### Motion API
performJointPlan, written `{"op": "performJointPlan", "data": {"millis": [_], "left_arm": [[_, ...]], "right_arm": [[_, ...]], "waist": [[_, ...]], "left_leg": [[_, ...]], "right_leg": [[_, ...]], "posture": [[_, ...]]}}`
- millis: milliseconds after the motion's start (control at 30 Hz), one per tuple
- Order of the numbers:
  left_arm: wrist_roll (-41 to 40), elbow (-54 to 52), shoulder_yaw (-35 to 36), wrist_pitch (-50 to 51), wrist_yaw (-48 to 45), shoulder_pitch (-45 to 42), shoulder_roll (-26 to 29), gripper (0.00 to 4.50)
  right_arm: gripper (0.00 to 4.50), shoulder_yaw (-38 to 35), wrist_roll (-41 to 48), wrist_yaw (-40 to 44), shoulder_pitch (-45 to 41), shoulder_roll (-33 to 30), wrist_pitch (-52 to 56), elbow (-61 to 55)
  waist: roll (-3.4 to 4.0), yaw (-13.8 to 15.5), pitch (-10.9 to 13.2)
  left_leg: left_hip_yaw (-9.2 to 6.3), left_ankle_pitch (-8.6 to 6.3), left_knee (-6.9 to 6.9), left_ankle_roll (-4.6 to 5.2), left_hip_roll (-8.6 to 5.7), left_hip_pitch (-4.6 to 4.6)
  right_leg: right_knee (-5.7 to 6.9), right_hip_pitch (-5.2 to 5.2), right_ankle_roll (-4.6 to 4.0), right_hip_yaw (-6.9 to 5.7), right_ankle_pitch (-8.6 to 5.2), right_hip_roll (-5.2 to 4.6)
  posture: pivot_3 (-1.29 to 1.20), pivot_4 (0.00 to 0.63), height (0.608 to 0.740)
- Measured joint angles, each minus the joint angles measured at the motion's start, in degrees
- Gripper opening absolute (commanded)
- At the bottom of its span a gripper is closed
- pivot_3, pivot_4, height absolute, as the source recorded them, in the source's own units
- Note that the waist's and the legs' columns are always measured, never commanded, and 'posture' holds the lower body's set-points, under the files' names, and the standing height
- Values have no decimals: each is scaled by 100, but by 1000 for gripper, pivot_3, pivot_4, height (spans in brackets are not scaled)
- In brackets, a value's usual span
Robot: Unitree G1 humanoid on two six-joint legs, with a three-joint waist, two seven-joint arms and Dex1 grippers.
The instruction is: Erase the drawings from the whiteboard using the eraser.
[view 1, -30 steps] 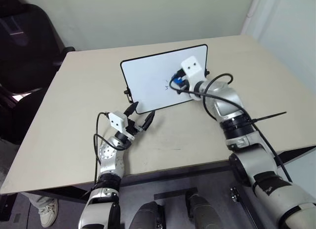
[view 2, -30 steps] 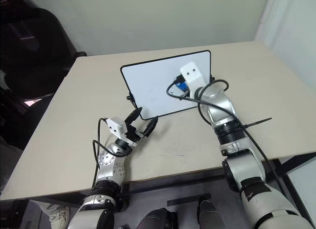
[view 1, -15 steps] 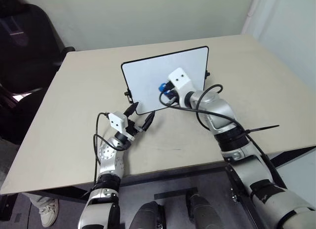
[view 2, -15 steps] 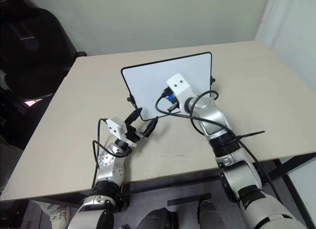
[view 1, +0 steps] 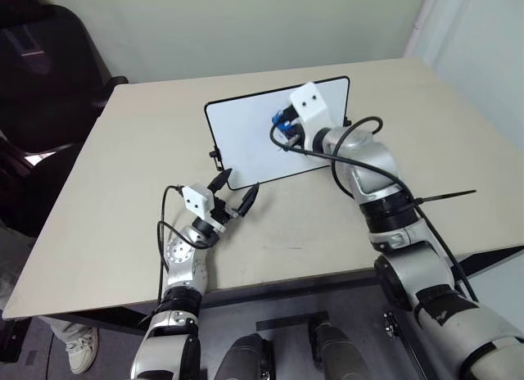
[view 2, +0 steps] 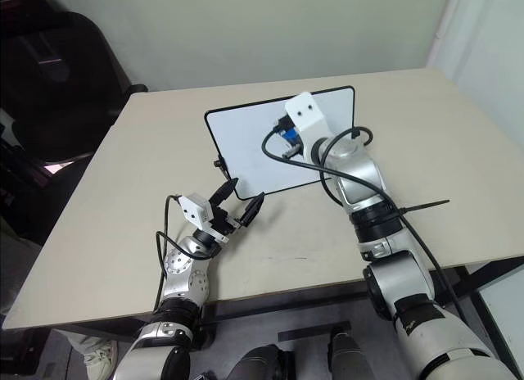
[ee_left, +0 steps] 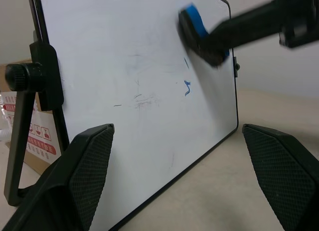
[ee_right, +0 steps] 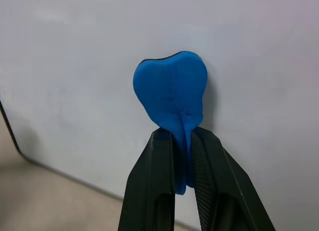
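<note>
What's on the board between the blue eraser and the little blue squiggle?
Just a short blue marker stroke and faint smudges. In the left wrist view, the eraser sits against the board above the squiggle, not touching it.

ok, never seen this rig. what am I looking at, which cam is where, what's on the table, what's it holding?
It is a two-armed humanoid robot at a beige table. Two pictures come from a stereo camera on its head, looking down over both arms. The other two come from cameras on each wrist, looking along that gripper's two black fingers.

On the table stands a whiteboard, propped upright on a black stand. A few thin blue marker drawings remain on it, seen in the left wrist view.

The right gripper is shut on a small blue eraser, held against the board's face above those marks. The left gripper is open and holds nothing, sitting just in front of the board's lower edge.
</note>
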Motion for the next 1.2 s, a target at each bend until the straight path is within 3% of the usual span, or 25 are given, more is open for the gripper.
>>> {"op": "performJointPlan", "data": {"millis": [400,767,1200], "left_arm": [[15,7,-3,-25,29,-18,-35,4500],[14,26,14,-38,29,-15,-7,4500],[13,51,34,-38,11,-23,0,4500]], "right_arm": [[376,660,-202,165,419,-47,57,684],[376,116,-114,107,-19,-50,-301,823],[376,31,-106,56,-56,-23,-304,507]], "waist": [[0,18,0],[-1,-10,1],[-2,-13,1]], "left_leg": [[0,1,0,0,-1,0],[1,3,1,1,-1,-3],[2,5,1,1,-1,-3]], "right_leg": [[0,2,1,0,0,-3],[1,-1,-5,2,4,-1],[1,-2,-6,2,9,0]], "posture": [[0,150,726],[0,150,726],[0,150,726]]}}
